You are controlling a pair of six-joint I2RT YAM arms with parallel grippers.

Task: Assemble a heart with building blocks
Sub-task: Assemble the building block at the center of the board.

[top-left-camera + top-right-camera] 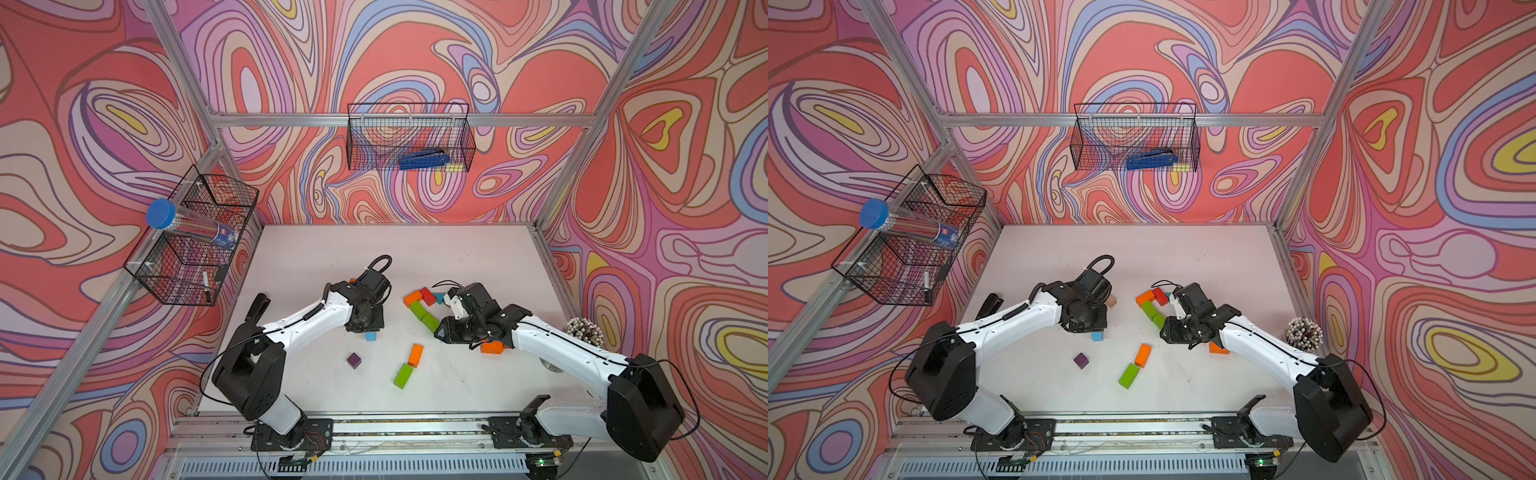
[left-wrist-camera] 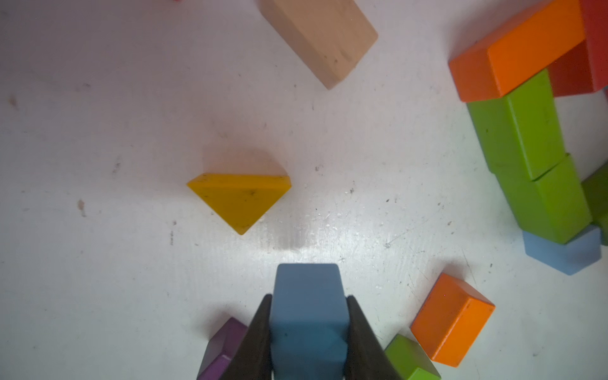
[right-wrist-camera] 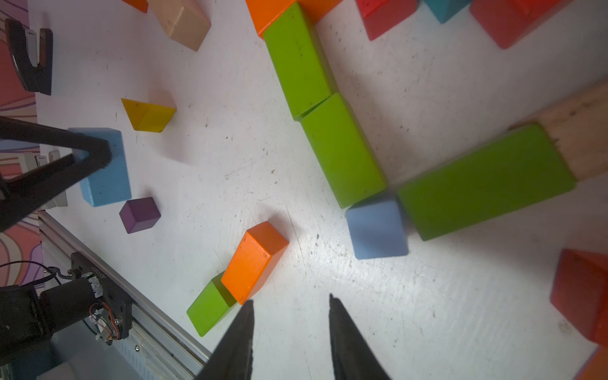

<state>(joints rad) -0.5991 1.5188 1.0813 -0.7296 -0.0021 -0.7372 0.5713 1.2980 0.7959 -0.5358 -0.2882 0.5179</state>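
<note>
My left tool (image 2: 309, 297) is clenched on the light blue block (image 2: 307, 279); my right tool (image 3: 290, 298) gapes empty. Pinched off-centre, it may swivel and nudge the green blocks (image 3: 342, 148) askew.

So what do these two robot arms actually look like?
The left arm and right arm match: white shells on the long links, bulky black housings at the joints, thin black cables running alongside. Each ends in two slim, black, tapering fingers.
</note>
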